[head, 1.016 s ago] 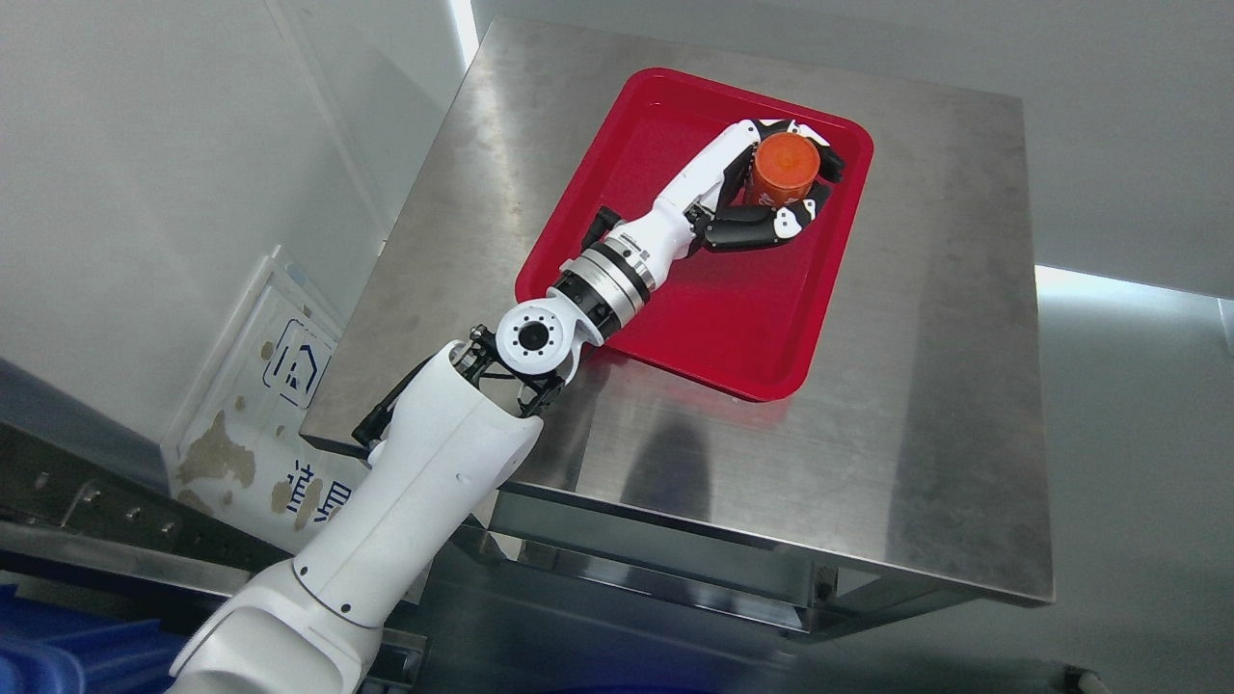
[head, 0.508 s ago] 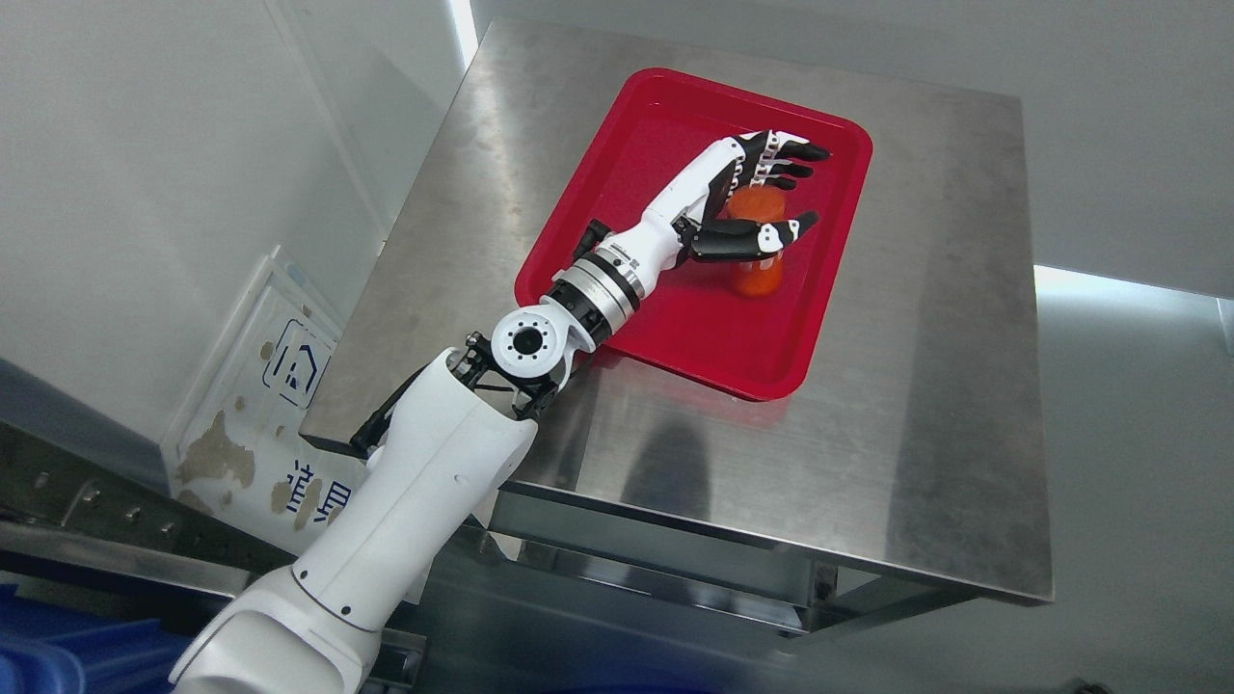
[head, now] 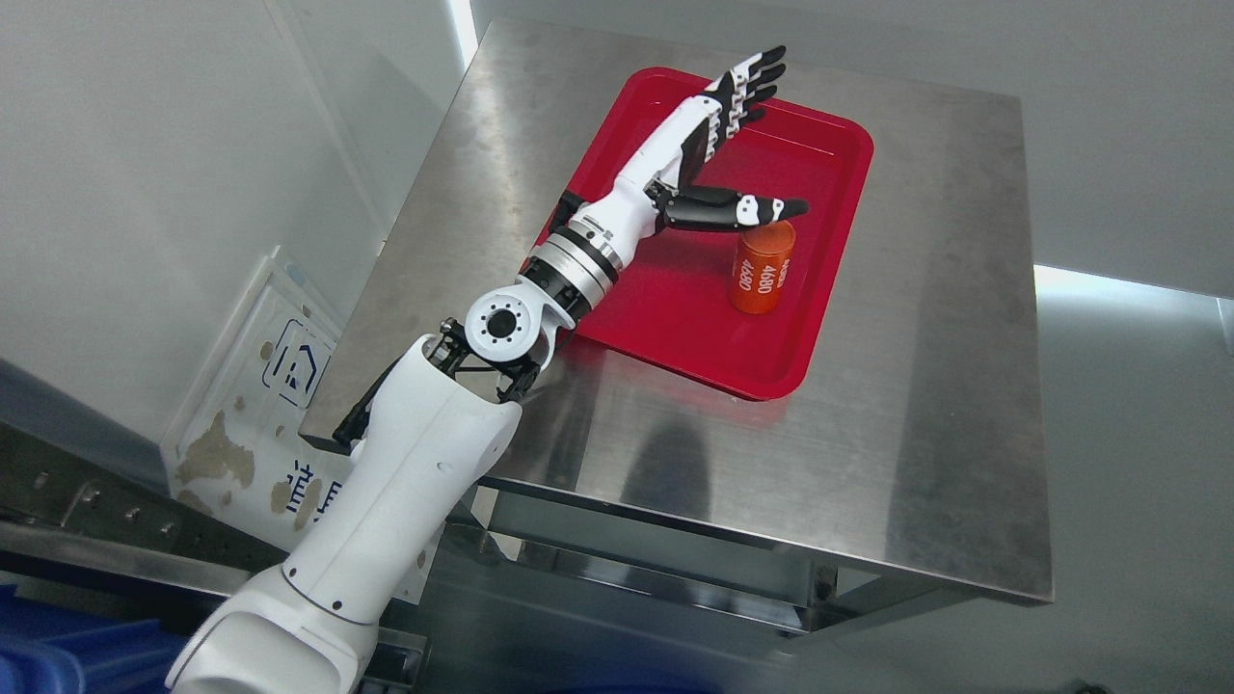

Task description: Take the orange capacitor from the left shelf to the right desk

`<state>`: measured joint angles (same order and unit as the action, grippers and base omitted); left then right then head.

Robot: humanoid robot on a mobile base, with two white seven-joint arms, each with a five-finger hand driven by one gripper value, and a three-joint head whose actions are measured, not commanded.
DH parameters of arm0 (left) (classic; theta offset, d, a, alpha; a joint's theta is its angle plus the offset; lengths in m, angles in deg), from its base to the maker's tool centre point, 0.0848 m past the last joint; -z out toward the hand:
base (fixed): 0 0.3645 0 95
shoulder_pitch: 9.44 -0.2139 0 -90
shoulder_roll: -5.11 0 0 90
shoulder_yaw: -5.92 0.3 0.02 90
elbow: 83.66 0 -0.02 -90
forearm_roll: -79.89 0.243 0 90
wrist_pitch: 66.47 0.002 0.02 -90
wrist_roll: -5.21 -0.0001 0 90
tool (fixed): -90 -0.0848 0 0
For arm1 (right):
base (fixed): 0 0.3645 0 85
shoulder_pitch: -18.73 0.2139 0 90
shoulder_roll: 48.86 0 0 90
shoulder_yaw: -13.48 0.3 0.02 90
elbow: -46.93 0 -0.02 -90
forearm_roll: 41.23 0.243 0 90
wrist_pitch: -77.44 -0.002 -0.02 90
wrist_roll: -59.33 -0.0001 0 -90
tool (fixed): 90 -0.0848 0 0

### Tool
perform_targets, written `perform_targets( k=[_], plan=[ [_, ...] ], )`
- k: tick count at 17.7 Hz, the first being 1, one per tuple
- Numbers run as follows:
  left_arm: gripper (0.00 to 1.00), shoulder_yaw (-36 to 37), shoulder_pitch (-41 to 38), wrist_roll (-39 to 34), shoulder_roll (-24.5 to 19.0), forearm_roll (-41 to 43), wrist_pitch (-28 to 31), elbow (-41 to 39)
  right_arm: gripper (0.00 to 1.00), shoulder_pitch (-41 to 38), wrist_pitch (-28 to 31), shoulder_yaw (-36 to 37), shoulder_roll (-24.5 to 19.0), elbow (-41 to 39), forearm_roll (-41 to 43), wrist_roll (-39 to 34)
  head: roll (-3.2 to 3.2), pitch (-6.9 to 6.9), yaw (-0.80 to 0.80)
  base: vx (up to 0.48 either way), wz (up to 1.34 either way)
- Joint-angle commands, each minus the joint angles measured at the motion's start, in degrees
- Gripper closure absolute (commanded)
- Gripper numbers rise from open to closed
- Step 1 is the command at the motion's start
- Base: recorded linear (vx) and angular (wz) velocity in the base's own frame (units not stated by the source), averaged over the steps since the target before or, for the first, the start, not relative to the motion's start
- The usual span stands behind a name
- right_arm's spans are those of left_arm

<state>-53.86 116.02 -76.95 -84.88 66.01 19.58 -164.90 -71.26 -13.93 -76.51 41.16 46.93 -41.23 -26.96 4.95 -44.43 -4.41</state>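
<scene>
The orange capacitor (head: 762,270), a cylinder with white print on its side, stands in the red tray (head: 829,183) on the steel desk (head: 925,405). My left hand (head: 762,135) is open, fingers spread, raised above the tray's far left part. Its thumb (head: 762,207) reaches out just over the capacitor's top. The hand holds nothing. My left arm comes in from the lower left across the desk's near left corner. My right arm is out of view.
A white wall panel with a blue sign (head: 289,361) leans at the left, beside the desk. A metal rail (head: 96,520) and a blue bin (head: 58,655) sit at the lower left. Grey floor lies to the right of the desk.
My left hand let go of the capacitor, opened, and drew up and back to the left. The capacitor went from held to standing in the tray.
</scene>
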Motion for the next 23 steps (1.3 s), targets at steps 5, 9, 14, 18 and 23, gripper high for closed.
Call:
perform_targets(
  k=[5, 9, 14, 18, 23],
  plan=[
    [0.0, -21.08, -14.95, -0.11, -1.0, -0.01, -2.9, -11.8, 0.0, -1.23, 0.05, 0.69, 0.99, -1.0, -0.35, -0.03, 0.0, 0.0, 0.0, 0.0, 0.0],
    [0.0, -24.23, -22.27, -0.37, -1.0, 0.08, -3.35, -17.46, 0.0, -1.23, -0.04, 0.69, 0.99, -1.0, -0.35, -0.03, 0.0, 0.0, 0.0, 0.0, 0.0],
    [0.0, -23.38, -26.48, -3.45, -1.0, 0.43, -2.55, -17.55, 0.0, -1.23, 0.05, 0.69, 0.99, -1.0, -0.35, -0.03, 0.0, 0.0, 0.0, 0.0, 0.0],
    [0.0, -23.46, -32.02, -3.19, -1.0, 0.43, -7.02, -17.55, 0.0, -1.23, 0.05, 0.69, 0.99, -1.0, -0.35, -0.03, 0.0, 0.0, 0.0, 0.0, 0.0],
    [0.0, -23.46, -32.38, -3.1, -1.0, 0.43, -7.47, -17.46, 0.0, -1.23, 0.05, 0.69, 0.99, -1.0, -0.35, -0.03, 0.0, 0.0, 0.0, 0.0, 0.0]
  ],
)
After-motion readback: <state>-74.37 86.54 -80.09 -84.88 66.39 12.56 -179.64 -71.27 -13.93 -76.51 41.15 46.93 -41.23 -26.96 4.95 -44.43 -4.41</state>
